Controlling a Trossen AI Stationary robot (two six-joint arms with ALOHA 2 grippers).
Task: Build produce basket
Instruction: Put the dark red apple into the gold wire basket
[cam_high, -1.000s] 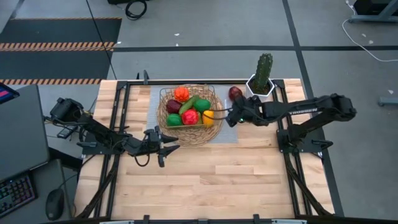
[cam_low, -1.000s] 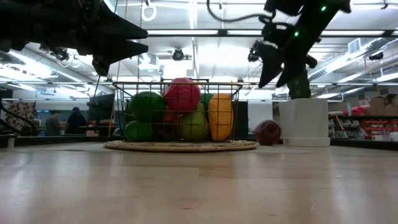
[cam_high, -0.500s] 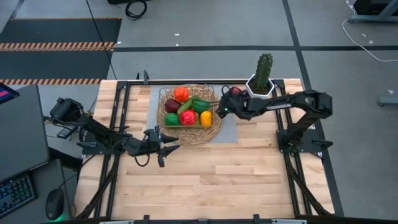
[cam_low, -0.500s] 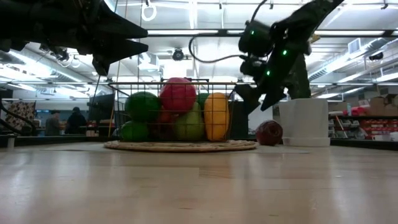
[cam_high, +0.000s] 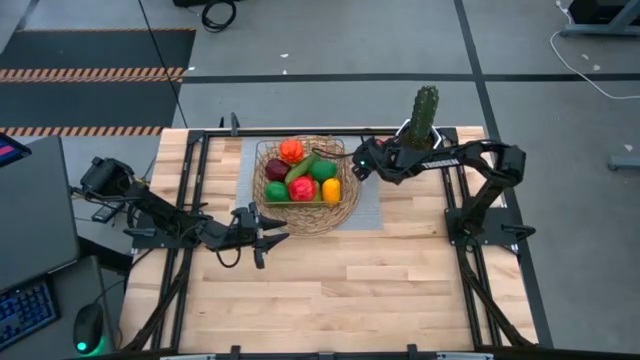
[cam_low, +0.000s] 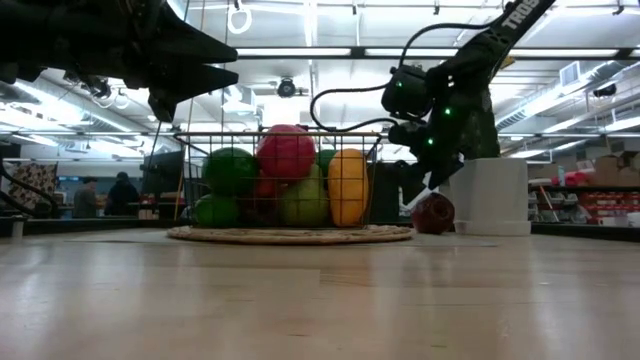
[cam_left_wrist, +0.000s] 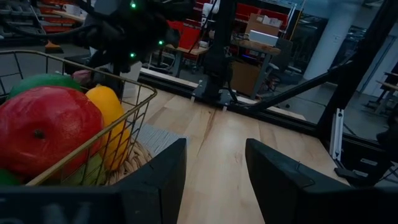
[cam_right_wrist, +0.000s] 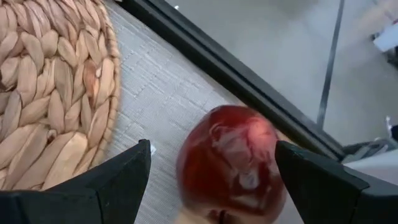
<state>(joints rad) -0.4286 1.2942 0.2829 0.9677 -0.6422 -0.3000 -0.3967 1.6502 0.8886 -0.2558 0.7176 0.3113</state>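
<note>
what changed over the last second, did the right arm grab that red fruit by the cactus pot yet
The right hand swung back toward the far edge and dropped over the dark red fruit, fingers open on either side of it, not yet gripping. The left hand, the basket and its produce stayed put.

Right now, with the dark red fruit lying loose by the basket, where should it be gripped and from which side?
Grip the red fruit across its round middle, coming down from above. It sits on the grey mat clear of the basket, and the right end effector already straddles it, fingers open on either side.
</note>
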